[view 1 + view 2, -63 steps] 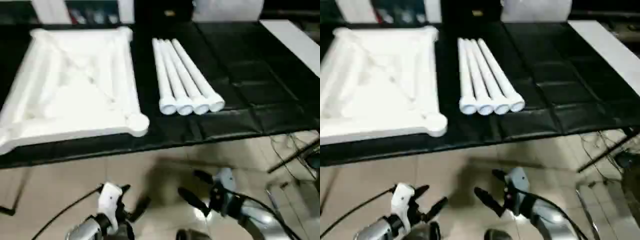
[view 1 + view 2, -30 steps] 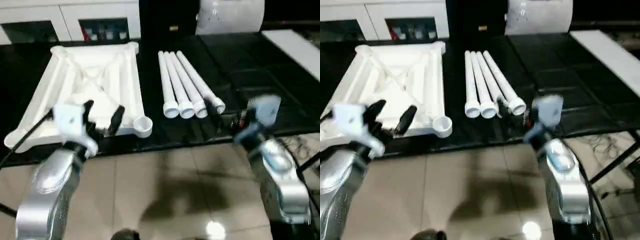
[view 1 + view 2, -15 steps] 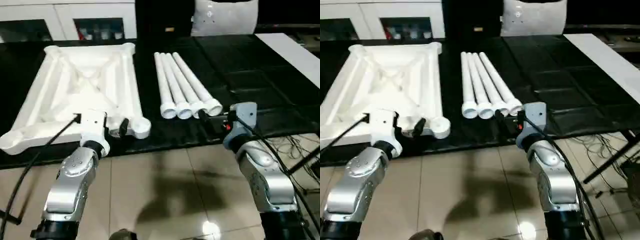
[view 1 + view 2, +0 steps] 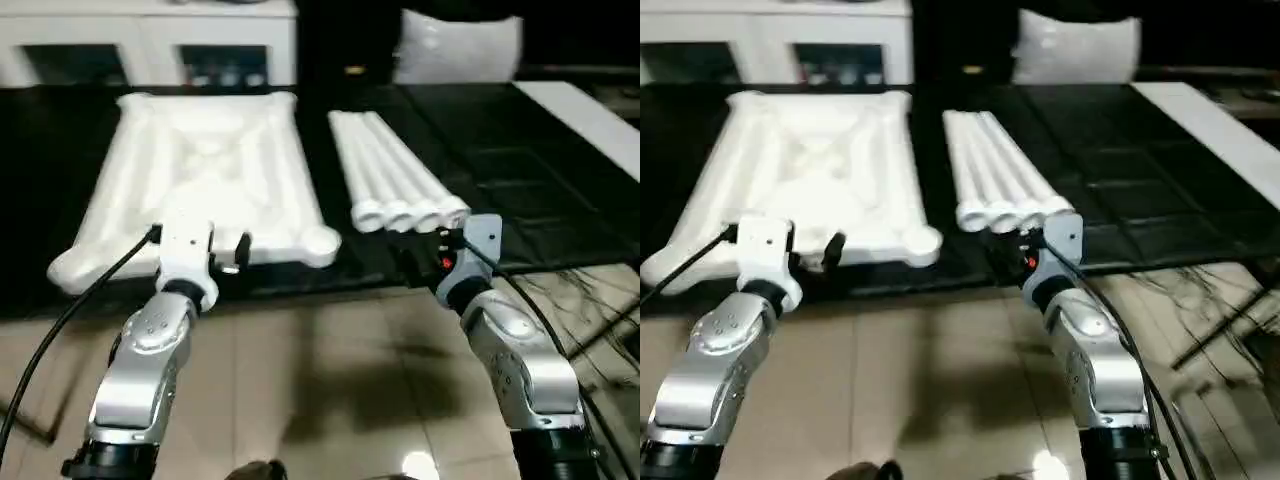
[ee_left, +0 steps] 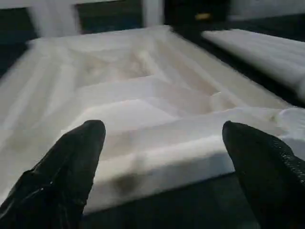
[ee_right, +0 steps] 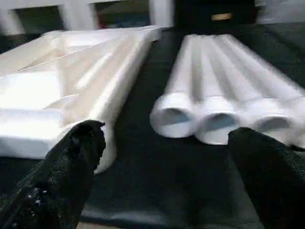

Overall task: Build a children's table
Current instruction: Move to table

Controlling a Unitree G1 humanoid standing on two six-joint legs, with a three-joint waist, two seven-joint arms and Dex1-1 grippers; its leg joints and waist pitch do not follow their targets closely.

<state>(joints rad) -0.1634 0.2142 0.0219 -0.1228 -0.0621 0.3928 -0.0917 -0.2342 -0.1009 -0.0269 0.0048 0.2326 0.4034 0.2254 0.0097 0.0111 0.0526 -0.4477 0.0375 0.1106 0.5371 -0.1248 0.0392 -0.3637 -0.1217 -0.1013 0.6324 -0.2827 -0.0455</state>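
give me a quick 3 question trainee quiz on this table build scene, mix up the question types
1. True or false: the table top lies with its ribbed underside up.
2. How many legs lie side by side on the black surface?
3. Multiple choice: the right gripper with open fingers faces A) the legs' hollow ends, B) the cabinet, C) the floor.

Key: 1 true; 2 four; 3 A

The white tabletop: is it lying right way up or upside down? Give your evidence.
Upside down. The tabletop shows its ribbed underside and a round corner socket facing up.
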